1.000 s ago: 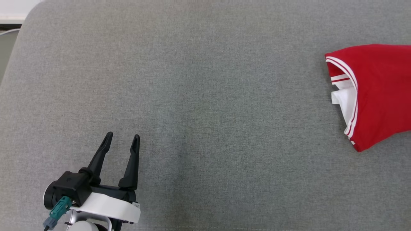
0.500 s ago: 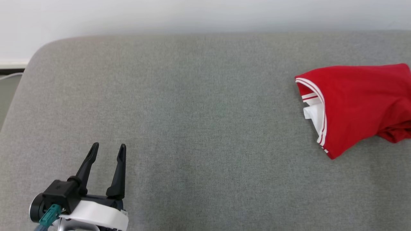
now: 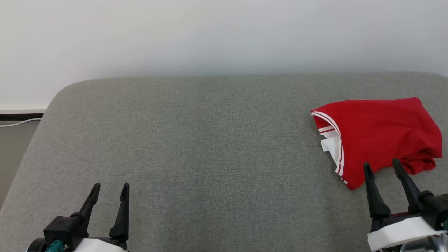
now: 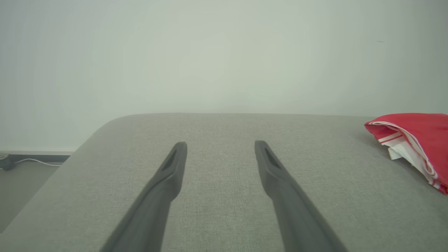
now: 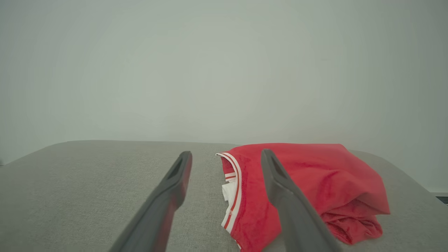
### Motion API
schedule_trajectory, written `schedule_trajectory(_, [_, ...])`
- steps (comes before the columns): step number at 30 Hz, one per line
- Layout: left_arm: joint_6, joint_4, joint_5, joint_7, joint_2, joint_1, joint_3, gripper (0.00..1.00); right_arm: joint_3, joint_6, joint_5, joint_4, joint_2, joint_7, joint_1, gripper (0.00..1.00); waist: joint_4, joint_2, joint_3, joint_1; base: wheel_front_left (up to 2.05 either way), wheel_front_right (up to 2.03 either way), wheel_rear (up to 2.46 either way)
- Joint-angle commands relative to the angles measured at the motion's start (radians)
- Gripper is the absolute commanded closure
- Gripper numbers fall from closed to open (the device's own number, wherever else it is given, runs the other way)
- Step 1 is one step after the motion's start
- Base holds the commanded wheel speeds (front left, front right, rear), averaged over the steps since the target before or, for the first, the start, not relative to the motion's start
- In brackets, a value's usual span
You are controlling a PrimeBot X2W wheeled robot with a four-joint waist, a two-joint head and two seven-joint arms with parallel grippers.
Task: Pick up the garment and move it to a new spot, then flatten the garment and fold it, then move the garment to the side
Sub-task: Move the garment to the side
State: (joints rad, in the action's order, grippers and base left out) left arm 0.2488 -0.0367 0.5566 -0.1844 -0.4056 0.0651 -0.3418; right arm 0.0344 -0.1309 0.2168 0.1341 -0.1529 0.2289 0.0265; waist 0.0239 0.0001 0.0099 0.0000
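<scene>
Fingers on the left gripper are spread apart with nothing in them, parked over the bare near-left part of the grey fabric bench. Same on the right gripper: its fingers are parted and empty, with the tips right by the near edge of the red shirt. The shirt is folded up on the bench's right side, its white-striped trim facing left. Behind it is a plain pale wall.
</scene>
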Motion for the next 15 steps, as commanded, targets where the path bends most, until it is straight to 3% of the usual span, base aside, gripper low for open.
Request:
schedule_trajectory(1, [0.013, -0.028, 0.008, -0.001, -0.027, -0.026, 0.039, 0.00, 0.012, 0.000, -0.014, -0.039, -0.008, -0.009, -0.001, 0.00, 0.003, -0.0001, -0.015, 0.0000, 0.00, 0.00, 0.00])
schedule_trajectory(15, [0.025, -0.036, 0.012, 0.004, -0.027, 0.029, 0.019, 0.00, -0.035, 0.000, -0.064, -0.147, 0.045, -0.079, -0.171, 0.00, 0.010, -0.0001, -0.054, 0.0000, 0.00, 0.00, 0.00])
